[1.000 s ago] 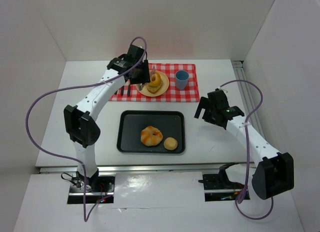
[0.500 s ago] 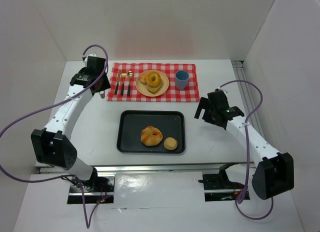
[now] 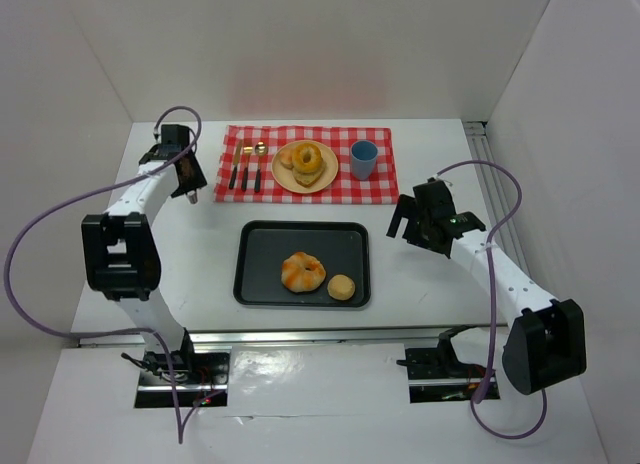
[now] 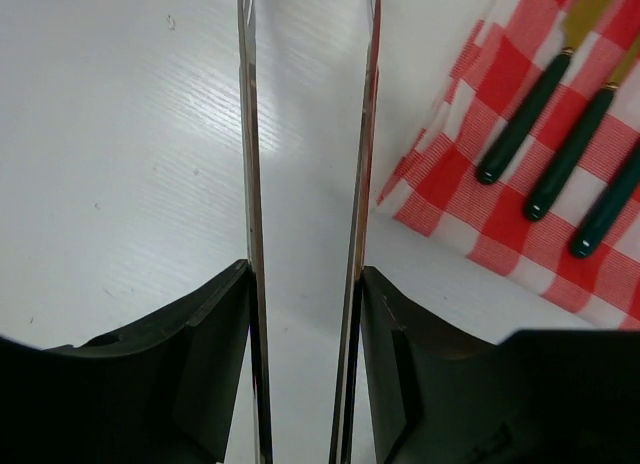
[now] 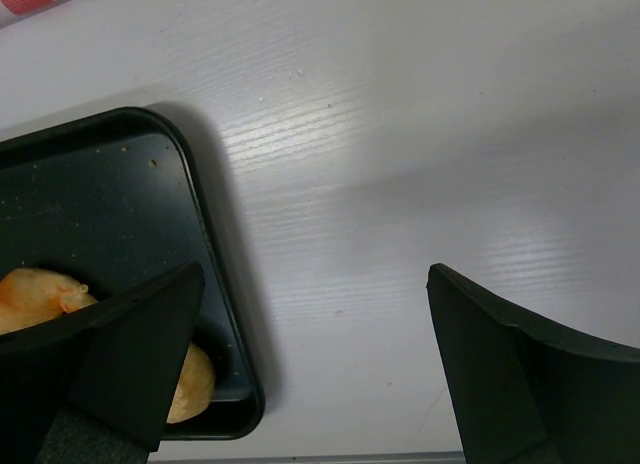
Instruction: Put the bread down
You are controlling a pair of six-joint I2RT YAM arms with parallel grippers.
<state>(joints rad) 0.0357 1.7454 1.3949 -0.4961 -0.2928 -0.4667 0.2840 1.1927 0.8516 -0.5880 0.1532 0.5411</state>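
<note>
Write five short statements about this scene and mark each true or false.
1. A large roll and a small bun lie on the black tray. True.
2. The blue cup stands on the tray. False: it stands on the checkered cloth, right of the plate.
3. The right gripper is shut on a bun. False: it is open and empty, right of the tray.
4. The plate holds bread. True.
5. The left gripper hangs over the tray. False: it is over bare table, left of the cloth.

White table [image 3: 210,252]: checkered cloth [image 3: 340,189], black tray [image 3: 260,256]
</note>
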